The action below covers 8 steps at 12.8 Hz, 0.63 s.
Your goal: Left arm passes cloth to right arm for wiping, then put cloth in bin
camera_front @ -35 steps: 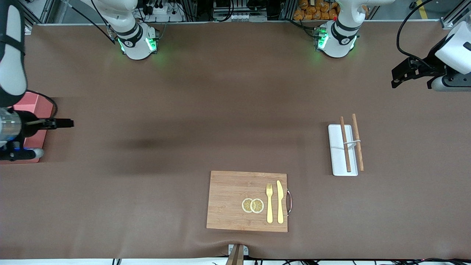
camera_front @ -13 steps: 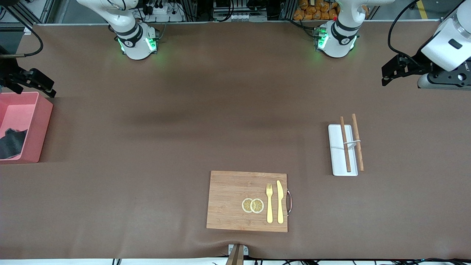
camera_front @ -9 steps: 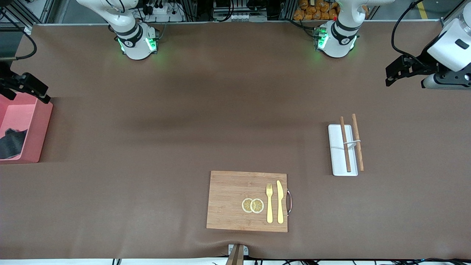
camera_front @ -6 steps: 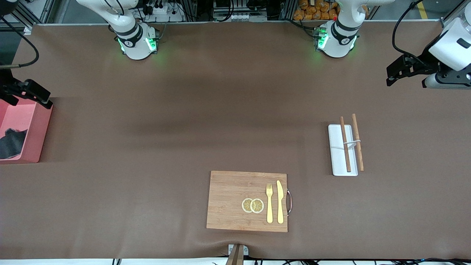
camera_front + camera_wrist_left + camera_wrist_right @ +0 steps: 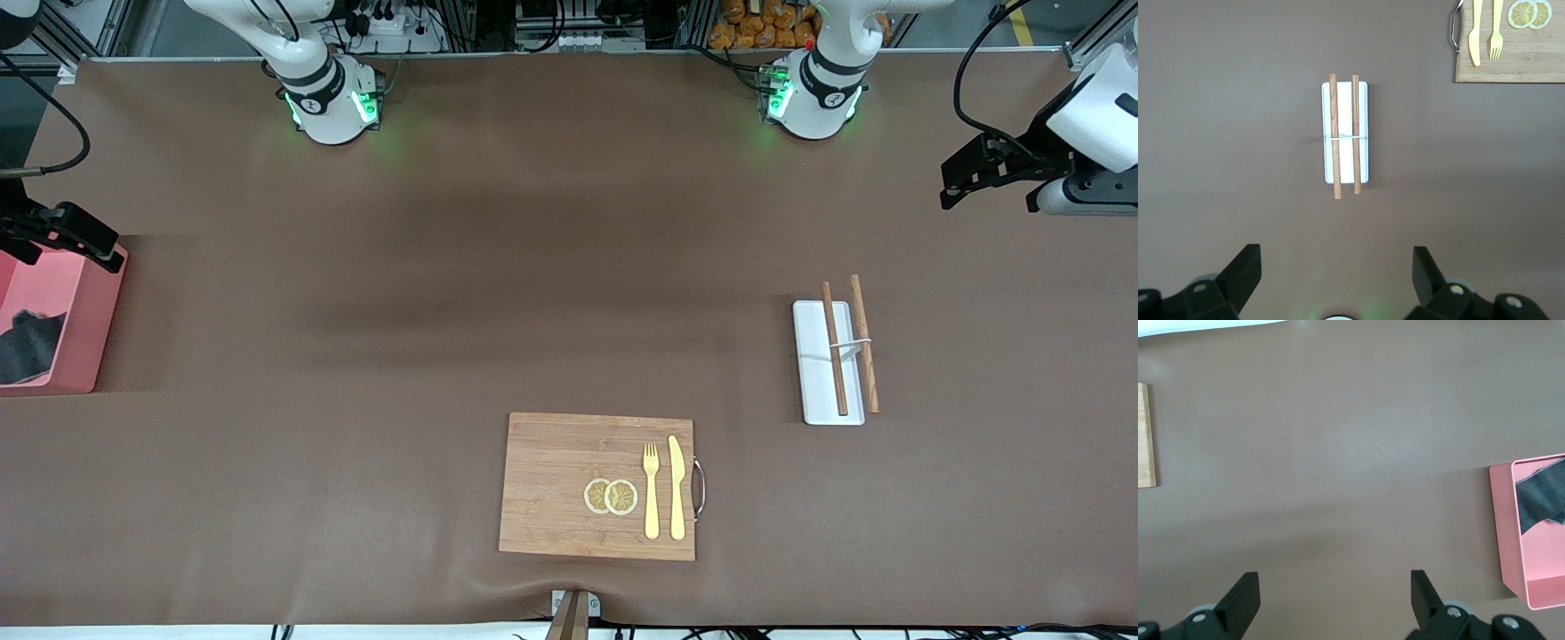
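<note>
The left end effector (image 5: 953, 182) hung over the table's left-arm end, fingers (image 5: 1245, 270) spread. The right end effector (image 5: 76, 233) hovered at the right-arm end, fingers (image 5: 1243, 599) apart.

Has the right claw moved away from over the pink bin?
Yes. The right claw, open, now sits at the pink bin's edge toward the robots' bases.

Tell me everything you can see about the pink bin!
The bin is a pink-salmon box with straight walls, and it looks like plastic. It is open on top, with a lighter pink inside. It sits flat on the brown table at the right arm's end, partly cut off by the front view's edge. The dark grey cloth lies crumpled inside it, resting on the bottom. The right gripper hangs open over the bin's edge nearest the robots' bases, not touching it.
</note>
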Each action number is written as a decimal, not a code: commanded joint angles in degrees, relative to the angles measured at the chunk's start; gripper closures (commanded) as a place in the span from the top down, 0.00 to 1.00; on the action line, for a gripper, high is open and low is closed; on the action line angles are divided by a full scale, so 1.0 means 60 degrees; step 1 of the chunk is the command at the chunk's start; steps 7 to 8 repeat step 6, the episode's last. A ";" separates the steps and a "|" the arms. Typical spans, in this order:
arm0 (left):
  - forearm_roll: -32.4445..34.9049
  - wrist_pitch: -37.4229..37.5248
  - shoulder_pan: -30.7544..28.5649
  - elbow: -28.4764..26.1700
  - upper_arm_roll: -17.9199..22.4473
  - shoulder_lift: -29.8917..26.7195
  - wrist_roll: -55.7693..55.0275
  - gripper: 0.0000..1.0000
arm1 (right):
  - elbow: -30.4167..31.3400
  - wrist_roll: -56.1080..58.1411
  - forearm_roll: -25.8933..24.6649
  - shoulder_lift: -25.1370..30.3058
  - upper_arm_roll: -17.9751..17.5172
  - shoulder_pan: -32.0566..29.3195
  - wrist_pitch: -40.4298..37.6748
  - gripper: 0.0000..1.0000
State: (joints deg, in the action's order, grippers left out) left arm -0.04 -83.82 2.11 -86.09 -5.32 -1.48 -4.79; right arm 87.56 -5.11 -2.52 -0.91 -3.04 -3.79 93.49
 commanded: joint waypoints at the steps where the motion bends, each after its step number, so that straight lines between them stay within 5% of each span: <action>1: -0.0052 0.0010 -0.0059 -0.0007 -0.0022 -0.0119 -0.0154 1.00 | -0.0282 -0.0042 0.0024 -0.0112 0.0140 0.0178 -0.0186 1.00; 8: -0.0111 0.0010 -0.0117 -0.0021 -0.0022 -0.0090 -0.0154 1.00 | -0.0282 -0.0071 0.0024 -0.0112 0.0140 0.0222 -0.0201 1.00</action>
